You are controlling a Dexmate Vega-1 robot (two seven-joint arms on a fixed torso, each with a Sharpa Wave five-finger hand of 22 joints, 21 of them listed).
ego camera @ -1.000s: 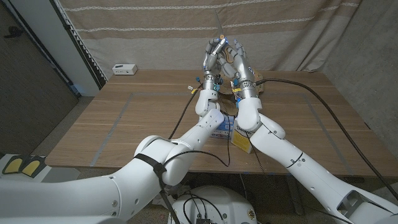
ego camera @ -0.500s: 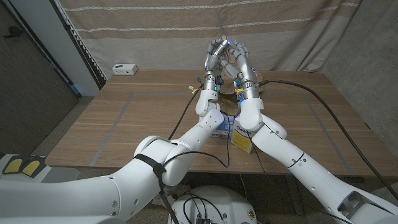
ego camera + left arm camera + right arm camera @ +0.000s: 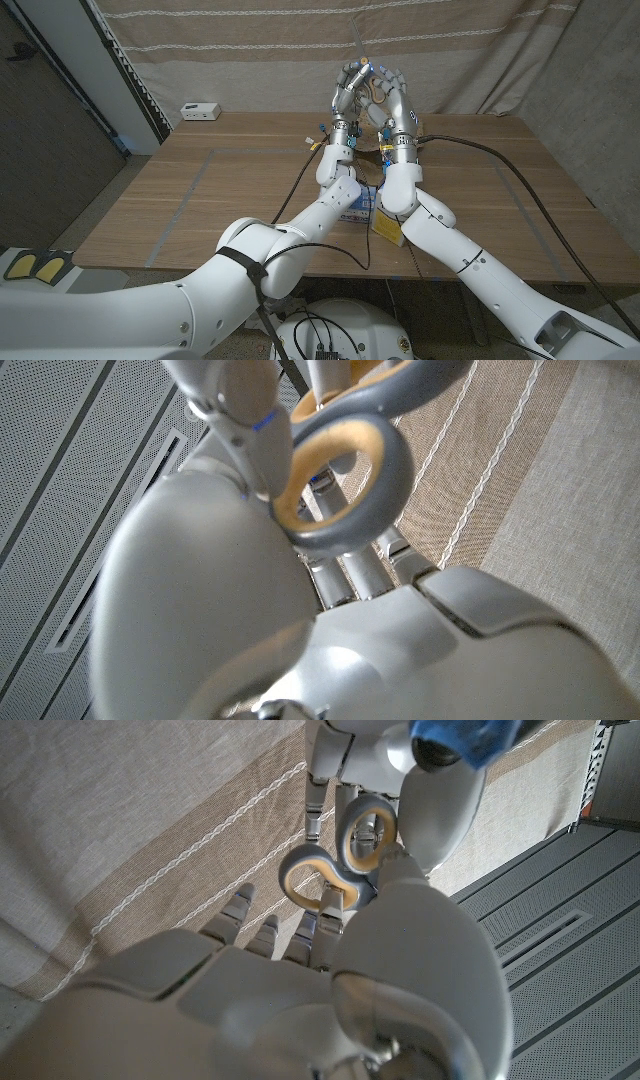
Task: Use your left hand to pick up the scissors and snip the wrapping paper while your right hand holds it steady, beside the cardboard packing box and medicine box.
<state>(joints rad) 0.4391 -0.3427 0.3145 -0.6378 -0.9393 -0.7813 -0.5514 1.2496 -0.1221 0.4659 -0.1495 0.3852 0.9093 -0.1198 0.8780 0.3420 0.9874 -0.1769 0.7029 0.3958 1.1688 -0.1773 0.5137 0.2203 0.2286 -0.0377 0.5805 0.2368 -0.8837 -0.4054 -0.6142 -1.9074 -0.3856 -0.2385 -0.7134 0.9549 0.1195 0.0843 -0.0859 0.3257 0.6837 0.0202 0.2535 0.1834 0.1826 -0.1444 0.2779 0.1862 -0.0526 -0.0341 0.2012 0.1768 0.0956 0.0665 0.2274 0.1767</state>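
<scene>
Both hands are raised high over the table's far middle, close together in front of the curtain. My left hand [image 3: 347, 92] grips the scissors [image 3: 359, 62], whose thin blades point up. The grey and yellow handle rings [image 3: 340, 470] sit against its fingers [image 3: 240, 400]. My right hand [image 3: 393, 95] stands beside it with its fingers straight up, close against the handle rings [image 3: 335, 865]; I see no grip. A blue-and-white medicine box [image 3: 359, 206] lies on the table under the forearms, and brown cardboard [image 3: 372, 141] shows behind the wrists.
A yellow packet [image 3: 388, 226] lies by the medicine box. A small white device [image 3: 200, 110] sits at the table's far left corner. Black cables [image 3: 500, 152] cross the right side of the wooden table [image 3: 200, 200]. A striped curtain hangs behind.
Both hands have stayed at about the same height, and the right hand and forearm have shifted slightly to the right. The scissors stay in the left hand.
</scene>
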